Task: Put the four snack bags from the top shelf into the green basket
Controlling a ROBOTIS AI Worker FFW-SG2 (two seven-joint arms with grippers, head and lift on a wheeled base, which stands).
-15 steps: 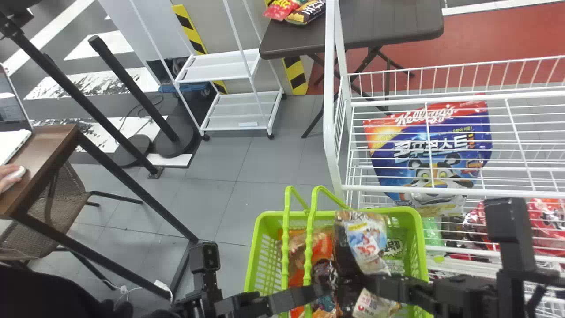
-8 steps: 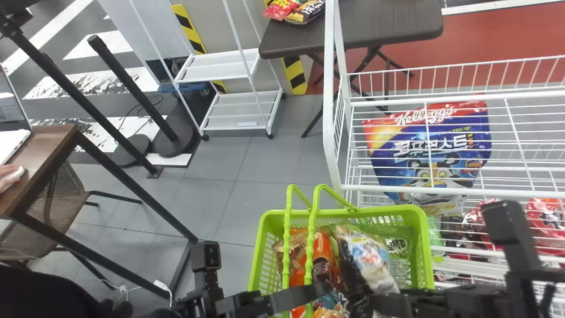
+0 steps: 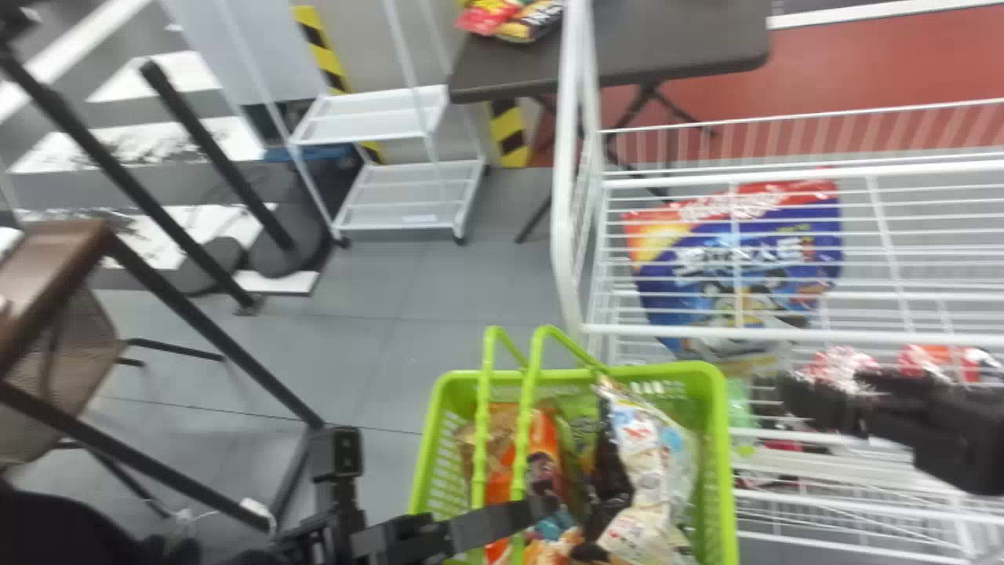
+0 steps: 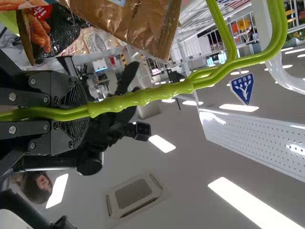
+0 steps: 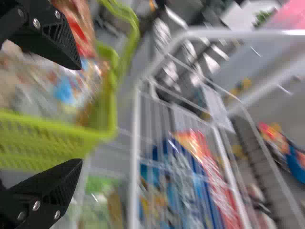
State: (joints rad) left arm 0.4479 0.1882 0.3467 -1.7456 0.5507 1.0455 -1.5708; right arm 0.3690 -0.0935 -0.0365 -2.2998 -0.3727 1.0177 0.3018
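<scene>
Right hand (image 3: 886,408) spread wide near the green basket (image 3: 719,439), left hand (image 3: 533,514) closed on its handles (image 4: 143,97)

Was brightly lit by ceiling lights (image 4: 243,200), glinted on green handles (image 4: 143,97), blurred in head view, smeared in right wrist view

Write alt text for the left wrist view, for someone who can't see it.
The black left gripper holds bright green plastic basket handles together between its fingers. Nearby is a glossy brown foil snack bag. Beyond are a blue triangular sign and a grey ceiling with glowing rectangular lights.
</scene>
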